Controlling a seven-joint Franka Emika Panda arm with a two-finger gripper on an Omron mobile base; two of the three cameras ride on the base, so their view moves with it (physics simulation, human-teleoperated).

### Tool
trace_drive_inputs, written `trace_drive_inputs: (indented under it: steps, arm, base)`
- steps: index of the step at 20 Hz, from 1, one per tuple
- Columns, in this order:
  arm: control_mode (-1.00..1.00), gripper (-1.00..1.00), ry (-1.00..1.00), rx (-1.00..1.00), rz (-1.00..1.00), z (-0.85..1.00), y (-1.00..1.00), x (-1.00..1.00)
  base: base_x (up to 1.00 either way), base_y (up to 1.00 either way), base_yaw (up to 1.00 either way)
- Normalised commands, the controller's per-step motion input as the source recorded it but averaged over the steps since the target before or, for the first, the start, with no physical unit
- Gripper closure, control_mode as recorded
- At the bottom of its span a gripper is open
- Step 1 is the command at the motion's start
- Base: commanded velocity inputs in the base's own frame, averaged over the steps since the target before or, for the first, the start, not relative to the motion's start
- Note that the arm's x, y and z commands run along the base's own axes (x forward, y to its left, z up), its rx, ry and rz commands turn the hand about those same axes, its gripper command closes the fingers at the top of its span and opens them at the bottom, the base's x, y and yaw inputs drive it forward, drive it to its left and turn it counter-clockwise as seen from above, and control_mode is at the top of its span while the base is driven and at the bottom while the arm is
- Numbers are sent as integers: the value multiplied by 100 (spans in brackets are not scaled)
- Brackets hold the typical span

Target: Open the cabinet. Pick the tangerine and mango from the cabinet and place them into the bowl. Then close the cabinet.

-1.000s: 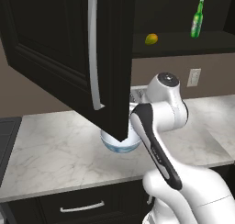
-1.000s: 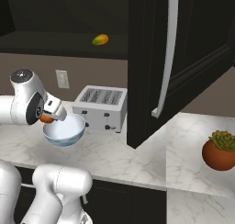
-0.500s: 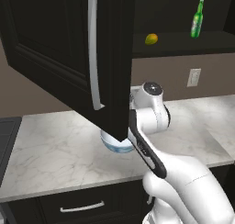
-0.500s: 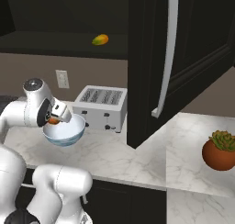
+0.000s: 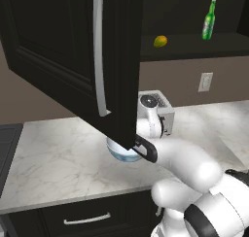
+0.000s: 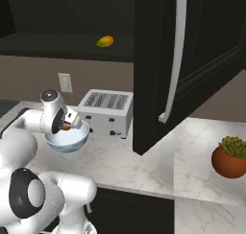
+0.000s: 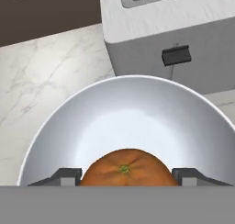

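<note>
**A:** Since a second ago the arm is swinging lower and closer in over the bowl, and the gripper is now hanging right above its hollow.

**B:** Is it holding anything?

**A:** Yep, the tangerine is sitting between the two fingers, so the gripper is clamping the fruit, with the pale inside of the bowl spreading out just past it. Can't tell if the fruit is touching the bowl yet.

**B:** What about the other fruit?

**A:** The mango is lying on the shelf inside the cabinet, whose doors are hanging wide open. A green bottle is standing upright on the same shelf, well apart from the mango.

**B:** And around the bowl?

**A:** It's sitting on the marble desk just beside the silver toaster. A potted plant is sitting on the far right of the desk.
</note>
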Motion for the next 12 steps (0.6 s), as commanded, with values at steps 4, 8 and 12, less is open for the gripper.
trace_drive_inputs:
  steps: [4,8,12]
  arm:
    - [-100,100,4,-2,0,-44,0,48]
    - [-100,-100,1,-4,0,-24,3,22]
    - [-100,-100,0,0,0,0,0,0]
  base:
    - [0,0,0]
    - [0,0,0]
    - [0,0,0]
